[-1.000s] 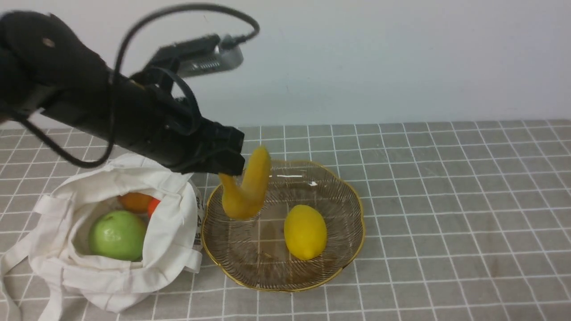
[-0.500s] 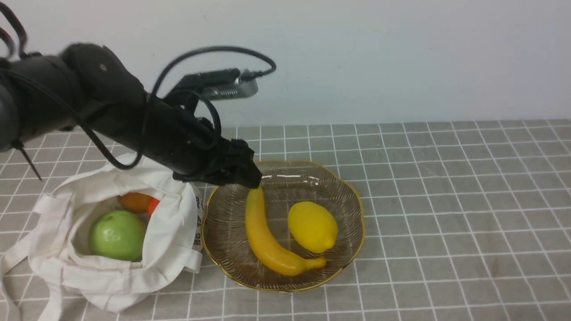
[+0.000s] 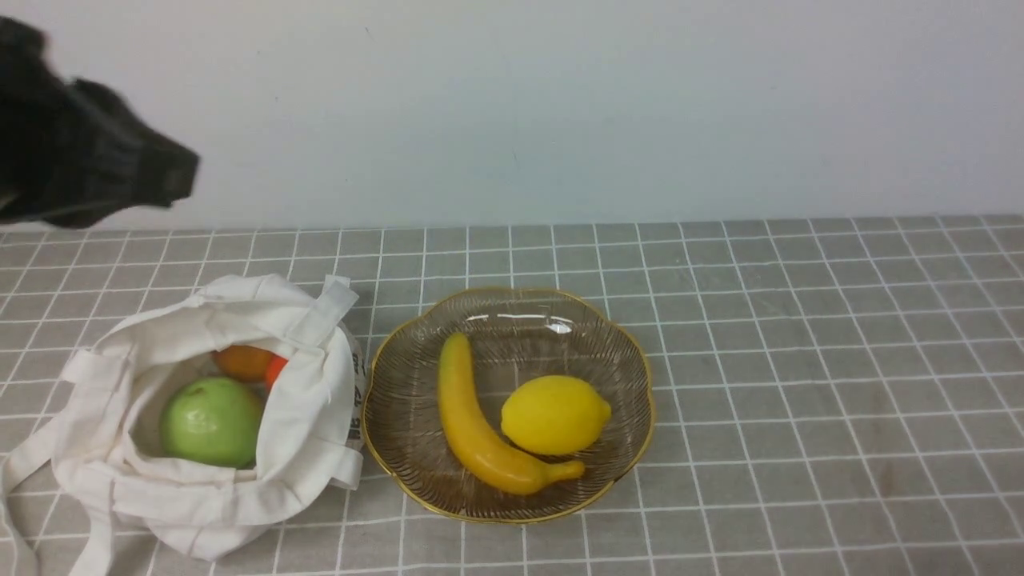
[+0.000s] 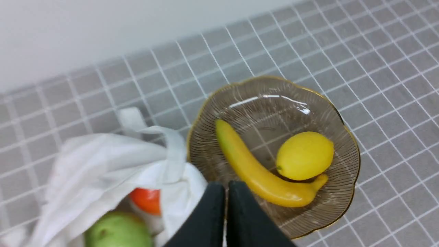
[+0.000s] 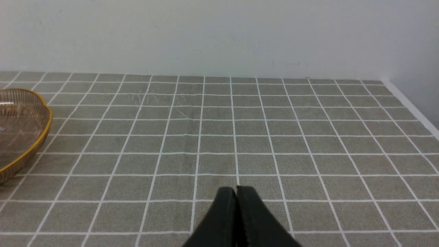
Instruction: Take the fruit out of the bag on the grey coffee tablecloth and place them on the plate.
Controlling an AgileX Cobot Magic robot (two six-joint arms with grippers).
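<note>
The banana (image 3: 476, 424) and the lemon (image 3: 554, 415) lie side by side in the plate (image 3: 616, 336); both also show in the left wrist view, banana (image 4: 253, 171) and lemon (image 4: 304, 156). The bag (image 3: 304, 448) lies open left of the plate on the grey coffee tablecloth (image 3: 800, 360), with the green apple (image 3: 211, 422) and a small orange fruit (image 3: 242, 362) inside. My left gripper (image 4: 226, 185) is shut and empty, raised high above the bag's edge; its arm (image 3: 88, 176) shows blurred at far left. My right gripper (image 5: 236, 190) is shut and empty over bare cloth right of the plate.
A pale wall stands behind the table. The cloth's right edge (image 5: 411, 106) shows in the right wrist view. The bag's strap handles (image 3: 24, 472) trail towards the front left corner.
My left gripper released the banana into the plate beside the lemon, then pulled back up and to the left. The lemon rolled a little and now lies crosswise.
</note>
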